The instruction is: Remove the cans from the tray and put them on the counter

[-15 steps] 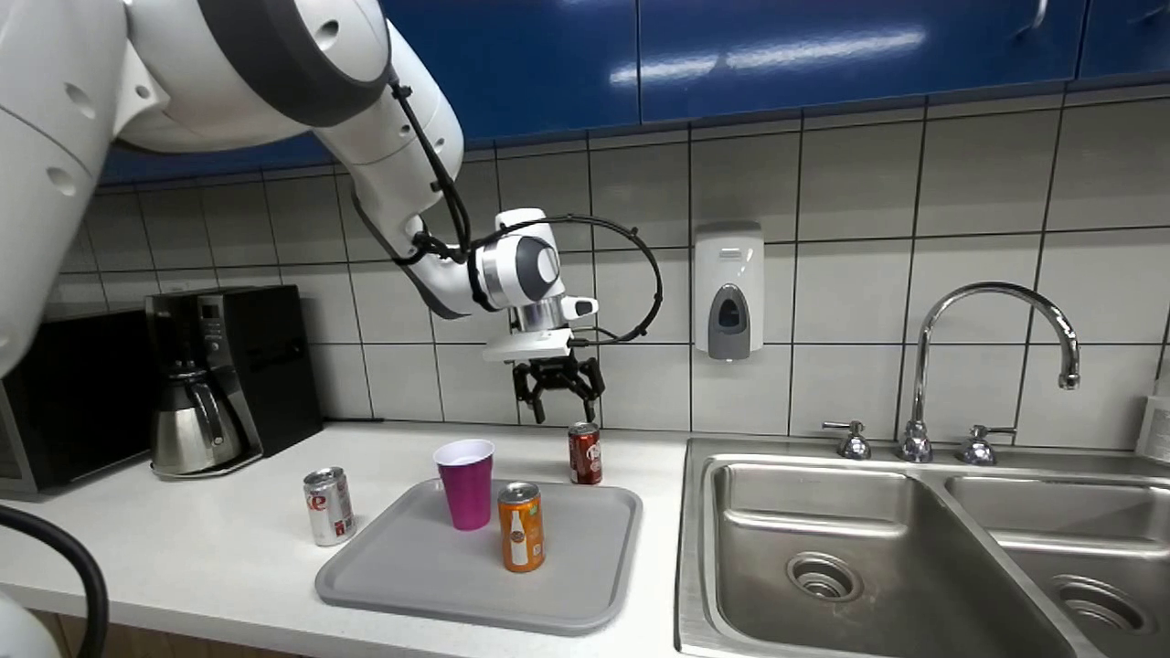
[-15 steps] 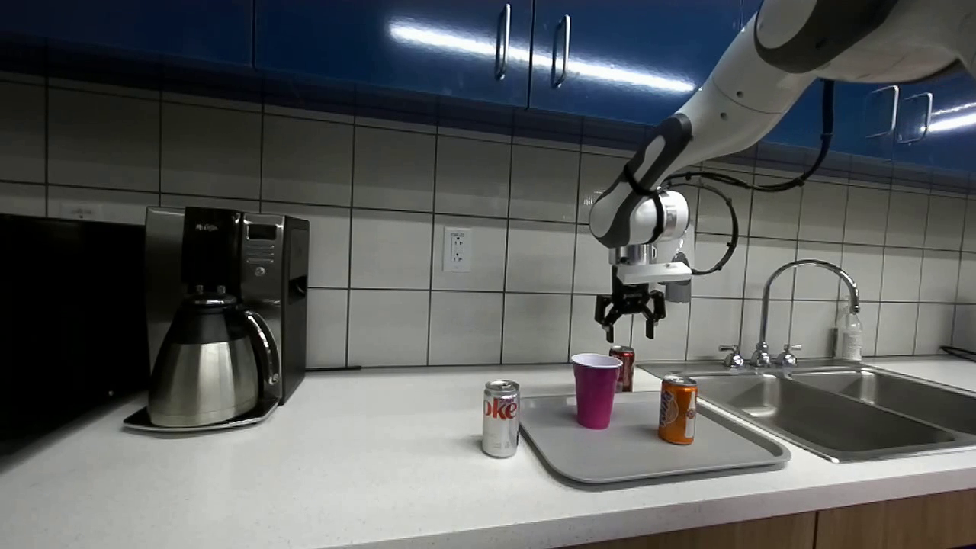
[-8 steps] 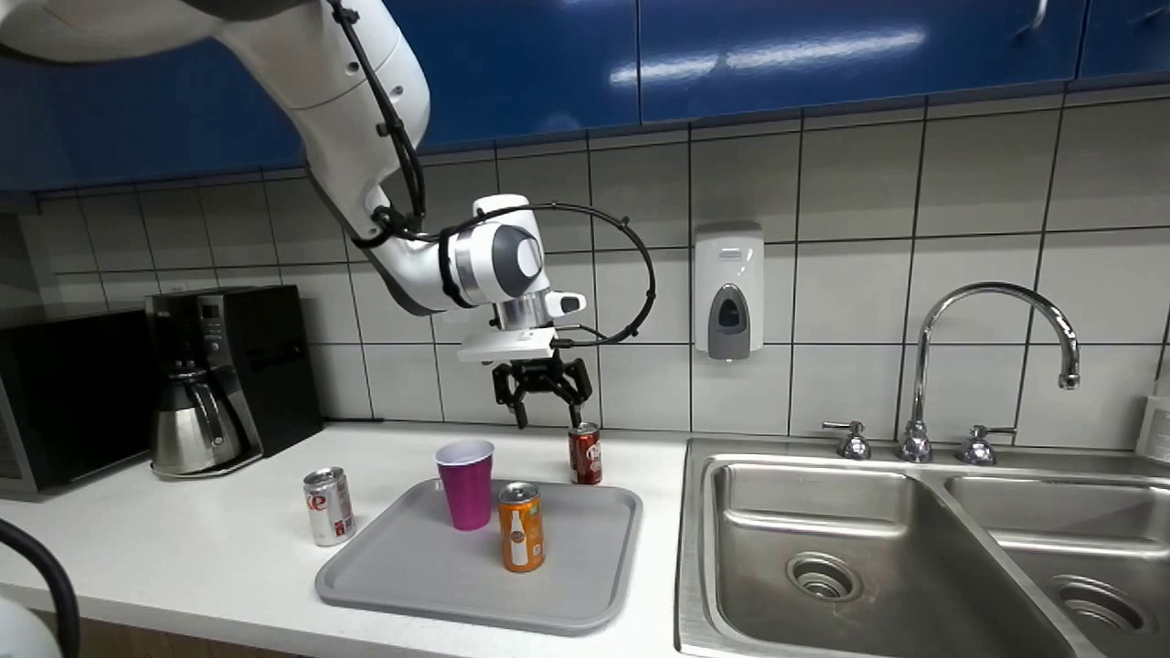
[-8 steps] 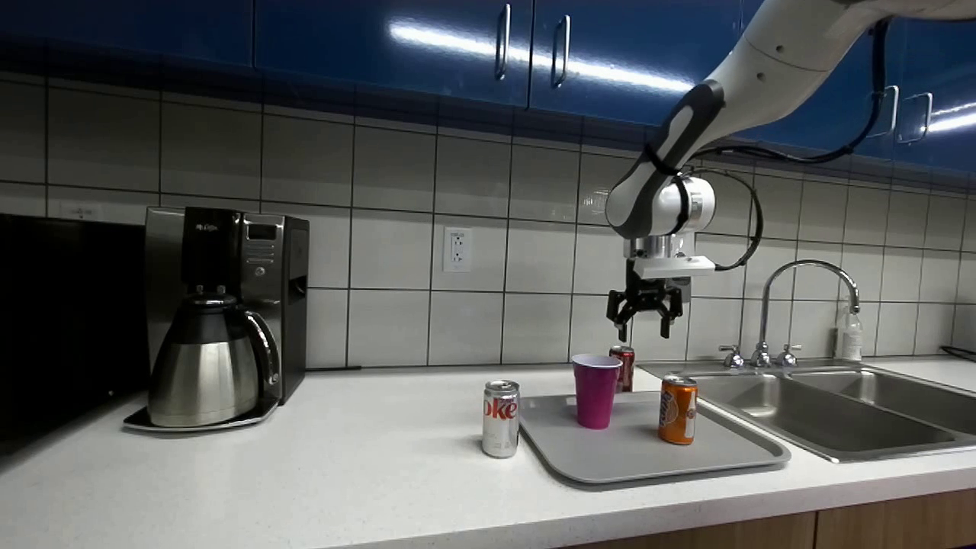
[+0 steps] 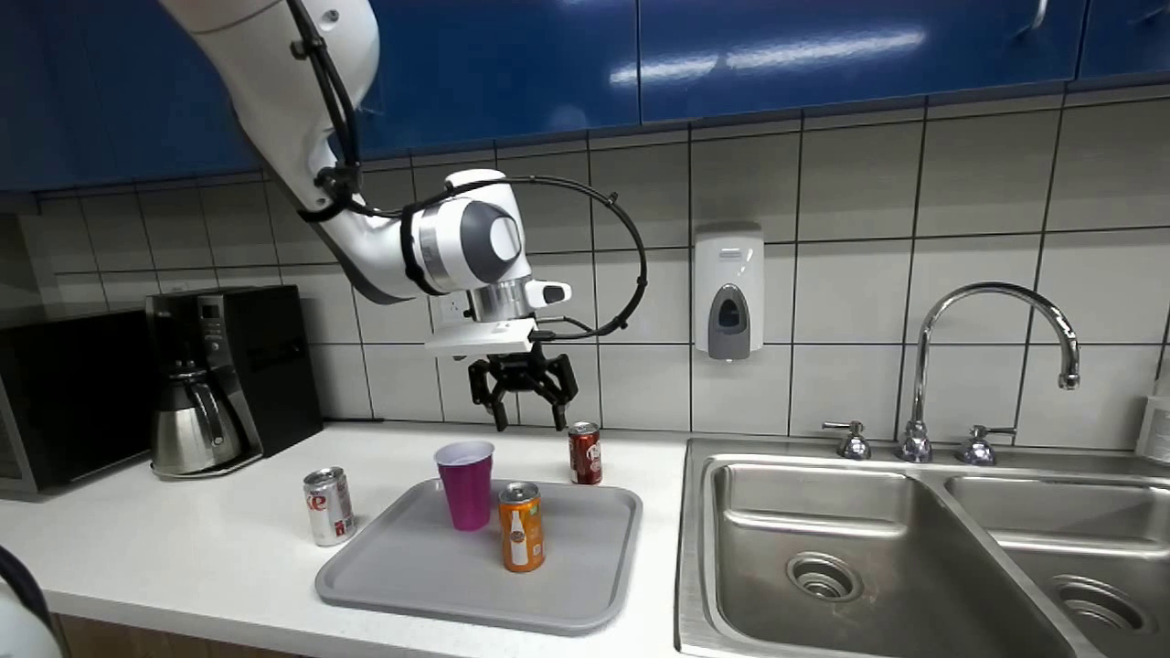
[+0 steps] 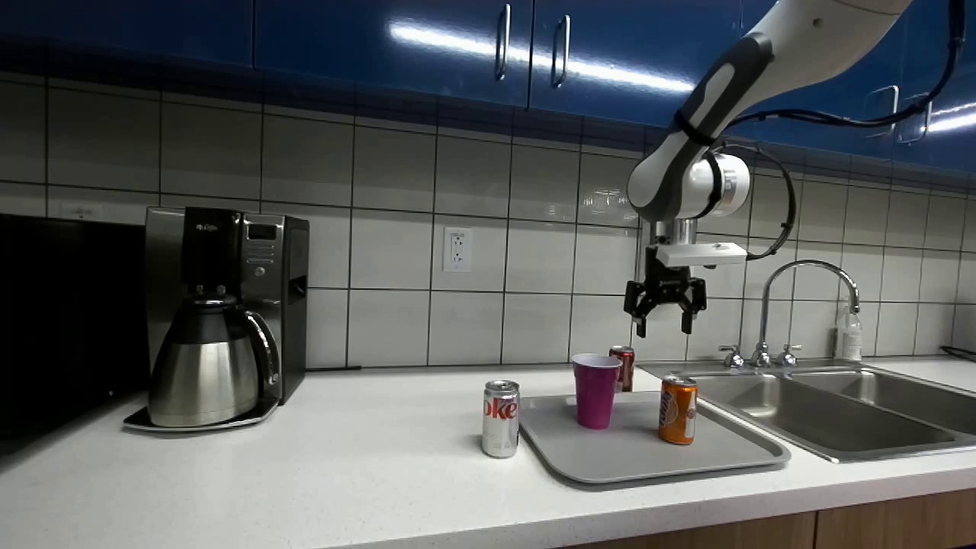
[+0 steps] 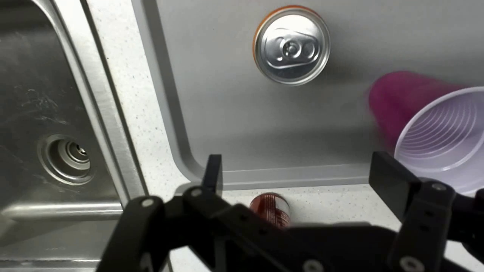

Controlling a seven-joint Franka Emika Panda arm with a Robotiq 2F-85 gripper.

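The orange can point(image 5: 521, 528) stands upright on the grey tray point(image 5: 420, 571); it also shows in the wrist view point(image 7: 291, 45), seen from above. The silver can point(image 6: 501, 419) stands on the white counter point(image 6: 366, 473) close beside the tray. The dark red-brown can point(image 5: 585, 453) stands on the counter just behind the tray; in the wrist view point(image 7: 270, 208) the gripper partly hides it. My gripper point(image 5: 530, 427) is open and empty, pointing down, above the rear part of the tray area and higher than the can tops. It also shows in an exterior view point(image 6: 664, 333).
A magenta-pink cup point(image 5: 468, 489) stands on the tray near the orange can. The steel sink point(image 5: 813, 521) with its faucet point(image 5: 923, 366) is beside the tray. A coffee maker point(image 6: 229, 320) stands farther along the counter. A soap dispenser point(image 5: 728, 291) hangs on the tiled wall.
My open gripper has moved away from above the dark red-brown can, leftward in one exterior view and rightward in another. The cans, cup and tray have not moved.
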